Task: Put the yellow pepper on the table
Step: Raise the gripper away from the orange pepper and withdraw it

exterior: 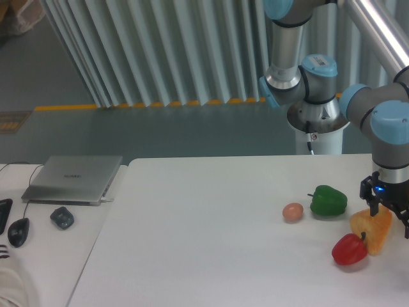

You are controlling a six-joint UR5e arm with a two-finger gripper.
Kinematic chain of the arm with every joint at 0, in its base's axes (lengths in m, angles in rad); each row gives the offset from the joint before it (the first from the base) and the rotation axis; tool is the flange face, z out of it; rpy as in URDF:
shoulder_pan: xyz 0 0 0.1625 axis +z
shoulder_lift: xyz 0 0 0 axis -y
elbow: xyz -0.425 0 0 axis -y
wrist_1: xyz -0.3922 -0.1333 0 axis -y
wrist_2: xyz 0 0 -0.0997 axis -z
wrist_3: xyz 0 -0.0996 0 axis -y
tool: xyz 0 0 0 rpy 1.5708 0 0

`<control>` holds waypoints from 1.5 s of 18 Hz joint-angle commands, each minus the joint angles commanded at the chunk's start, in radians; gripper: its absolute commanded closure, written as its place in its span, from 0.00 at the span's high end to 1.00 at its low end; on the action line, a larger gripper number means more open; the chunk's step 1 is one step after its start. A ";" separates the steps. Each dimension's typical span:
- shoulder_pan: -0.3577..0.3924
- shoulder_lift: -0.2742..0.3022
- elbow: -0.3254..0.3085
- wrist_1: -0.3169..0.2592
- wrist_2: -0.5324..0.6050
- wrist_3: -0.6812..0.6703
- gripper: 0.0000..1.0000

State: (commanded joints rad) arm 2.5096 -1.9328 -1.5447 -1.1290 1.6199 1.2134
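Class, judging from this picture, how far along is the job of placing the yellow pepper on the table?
Done: the yellow pepper rests on the table. In hand: nothing; the gripper hangs open above the yellow pepper beside the red pepper. Left: nothing of the placement.

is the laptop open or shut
Shut: the laptop lies flat on the side surface, lid down, no screen showing.

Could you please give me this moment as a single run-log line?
claw: open above yellow pepper, empty | yellow pepper: on table | table: yellow pepper, green pepper, red pepper, egg
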 joint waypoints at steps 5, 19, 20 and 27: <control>0.005 0.002 0.014 0.002 0.002 0.000 1.00; 0.044 0.011 -0.012 0.037 -0.029 -0.072 1.00; 0.051 0.014 -0.012 0.035 -0.028 -0.060 1.00; 0.123 0.031 0.008 0.034 -0.026 0.159 1.00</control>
State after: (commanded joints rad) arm 2.6322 -1.9021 -1.5370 -1.0953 1.5938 1.3725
